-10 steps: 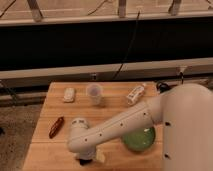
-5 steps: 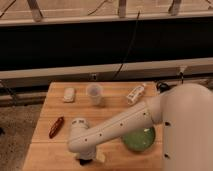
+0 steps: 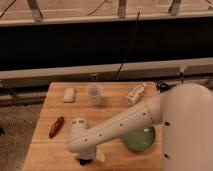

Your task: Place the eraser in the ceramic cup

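1. A wooden table [image 3: 112, 103] with a light plank top fills the lower half of the view, and a speckled floor [image 3: 19, 120] shows off its left edge.
2. Behind the table runs a wide dark panel [image 3: 65, 47], with a pale ledge [image 3: 55, 73] under it. A black cable [image 3: 128, 46] hangs down across the panel toward the table's back edge.
3. Along the back of the table stand a white rounded lump [image 3: 69, 94], the ceramic cup [image 3: 94, 93] upright, and a white labelled bottle [image 3: 135, 94] lying on its side.
4. A dark red elongated object [image 3: 56, 127] lies near the left edge, and a green bowl [image 3: 139, 140] sits at front right, partly hidden by the arm.
5. The white robot arm [image 3: 125, 125] reaches from the right across the table.
6. The gripper [image 3: 84, 160] points down at the front edge, by the bottom of the frame. I cannot tell whether it is spread or closed.
7. The eraser [image 3: 101, 156] shows as a small pale block on the table just beside the gripper, toward the bowl. Whether the two touch cannot be told. It is well apart from the cup.
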Robot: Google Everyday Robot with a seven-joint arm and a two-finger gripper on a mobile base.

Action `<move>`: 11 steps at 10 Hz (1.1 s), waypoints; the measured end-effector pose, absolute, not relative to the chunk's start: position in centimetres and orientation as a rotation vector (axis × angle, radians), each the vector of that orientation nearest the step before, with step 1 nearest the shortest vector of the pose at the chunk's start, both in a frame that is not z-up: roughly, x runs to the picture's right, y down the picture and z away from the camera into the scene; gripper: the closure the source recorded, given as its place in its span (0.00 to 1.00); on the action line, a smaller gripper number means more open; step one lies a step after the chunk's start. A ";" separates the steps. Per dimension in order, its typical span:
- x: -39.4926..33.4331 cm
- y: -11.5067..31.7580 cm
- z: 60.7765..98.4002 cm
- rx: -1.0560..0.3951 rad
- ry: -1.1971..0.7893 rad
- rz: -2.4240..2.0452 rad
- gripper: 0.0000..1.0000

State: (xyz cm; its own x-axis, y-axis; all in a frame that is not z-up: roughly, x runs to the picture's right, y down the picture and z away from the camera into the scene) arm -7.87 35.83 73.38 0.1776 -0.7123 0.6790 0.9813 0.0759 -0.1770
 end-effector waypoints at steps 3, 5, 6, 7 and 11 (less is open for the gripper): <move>-8.0 35.6 73.3 -0.692 -0.492 -1.353 0.25; -8.9 35.2 73.5 -0.679 -0.523 -1.369 0.42; -9.2 35.0 73.5 -0.670 -0.543 -1.375 0.54; -9.1 35.0 73.5 -0.670 -0.544 -1.372 0.63; -9.2 34.7 73.3 -0.669 -0.546 -1.375 0.95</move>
State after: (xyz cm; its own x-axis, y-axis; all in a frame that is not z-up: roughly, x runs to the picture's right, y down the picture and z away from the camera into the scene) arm -9.22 34.73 73.27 0.1259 -0.6996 0.7034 0.9915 0.0661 -0.1117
